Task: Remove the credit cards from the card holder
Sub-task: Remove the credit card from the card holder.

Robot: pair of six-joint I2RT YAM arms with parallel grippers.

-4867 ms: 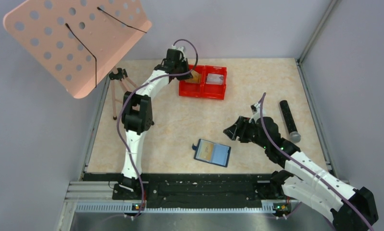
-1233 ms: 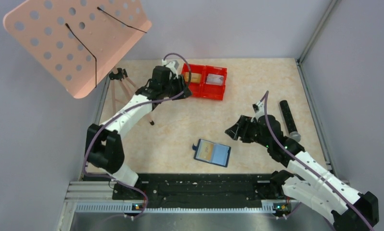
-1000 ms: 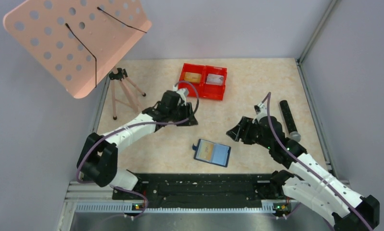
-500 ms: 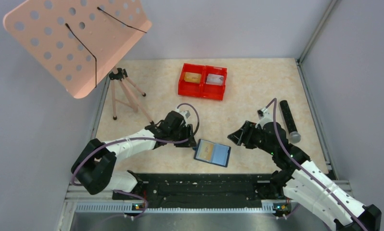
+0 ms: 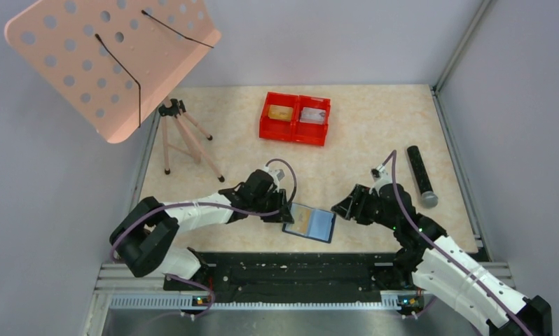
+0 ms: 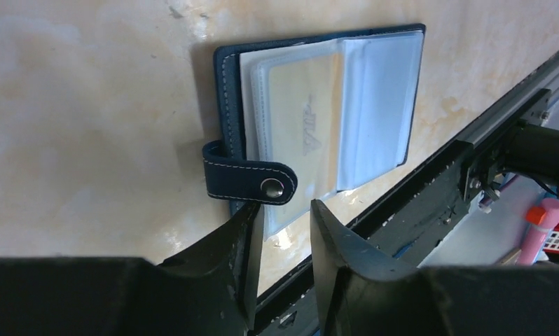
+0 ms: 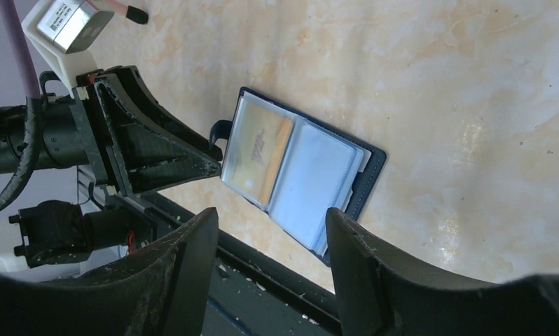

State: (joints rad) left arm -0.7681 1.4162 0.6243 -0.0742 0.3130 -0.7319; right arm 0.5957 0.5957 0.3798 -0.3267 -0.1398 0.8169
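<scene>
The card holder (image 5: pixel 309 222) lies open on the table near the front edge, closure tab to its left. A gold-tan credit card (image 5: pixel 300 220) sits in its left clear pocket; the right pocket looks grey-blue. My left gripper (image 5: pixel 282 211) is open at the holder's left edge. In the left wrist view its fingertips (image 6: pixel 285 210) straddle a corner of the clear sleeve just below the tab (image 6: pixel 249 180), over the holder (image 6: pixel 319 119). My right gripper (image 5: pixel 340 207) is open and empty, just right of the holder. In the right wrist view (image 7: pixel 270 211) it hovers over the holder (image 7: pixel 298 171).
A red twin tray (image 5: pixel 294 133) at the back holds a gold card (image 5: pixel 281 113) and a silver card (image 5: pixel 312 115). A black cylinder (image 5: pixel 421 175) lies at the right. A tripod (image 5: pixel 185 136) and a pink perforated board (image 5: pixel 108 56) stand at the left. A black rail (image 5: pixel 291 269) runs along the front.
My left arm has swung from the red tray, leaving a gold card there, down to the card holder's left edge. My right gripper has edged closer to the holder's right side.
</scene>
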